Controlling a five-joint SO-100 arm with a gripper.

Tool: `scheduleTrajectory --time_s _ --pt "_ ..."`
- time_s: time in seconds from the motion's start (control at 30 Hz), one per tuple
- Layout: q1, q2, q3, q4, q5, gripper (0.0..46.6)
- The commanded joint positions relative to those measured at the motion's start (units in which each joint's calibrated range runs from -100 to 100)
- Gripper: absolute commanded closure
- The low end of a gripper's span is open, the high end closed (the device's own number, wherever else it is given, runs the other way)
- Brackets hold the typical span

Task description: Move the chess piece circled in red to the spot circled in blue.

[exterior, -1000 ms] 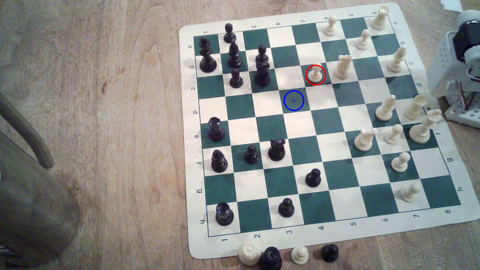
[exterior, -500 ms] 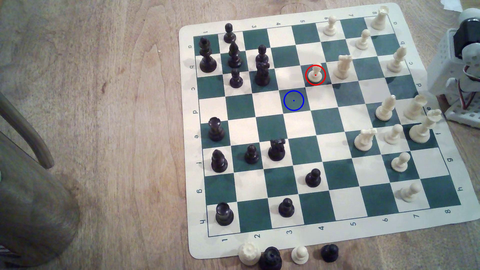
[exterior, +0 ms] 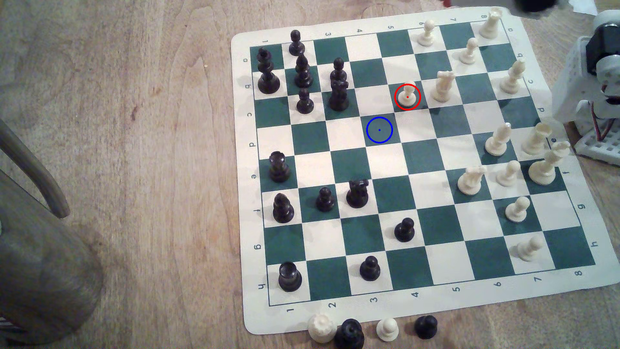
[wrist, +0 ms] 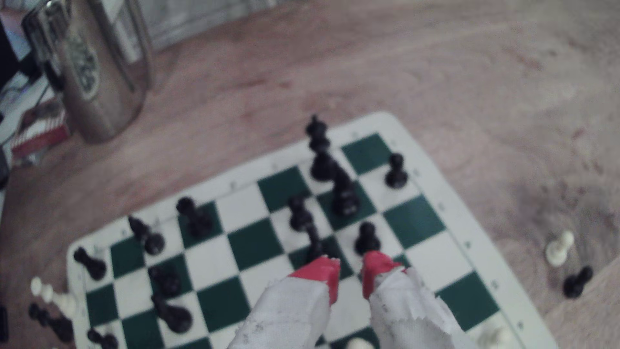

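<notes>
Hovering high over the board w/ nothing held, tool (wrist: 350,277) has red tips slightly parted. White pawn (exterior: 407,95) sits well off, on its red-ringed square; descent could clip cream knight (exterior: 442,85) beside it.

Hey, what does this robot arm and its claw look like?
The claw has two fingers wrapped in worn white tape with bright red tips. At the exterior view's right edge, the arm is white perforated plastic with a black motor, grey joints, and thin red wires.
</notes>
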Motion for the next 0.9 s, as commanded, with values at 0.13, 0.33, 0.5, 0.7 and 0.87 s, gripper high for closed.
scheduleTrajectory --time_s 0.13,0.33,0.5,0.7,0.87 --pt "-1.59 20.27 -19.54 5.11 -4.69 44.9" --pt "-2.85 32.32 -21.80 7.33 -6.74 40.9" --pt "-3.16 37.24 -19.08 3.97 -8.01 35.5" --pt "-2.61 42.59 -17.63 1.35 -7.77 35.7" --pt "-0.73 45.14 -16.09 -0.54 -6.98 35.1"
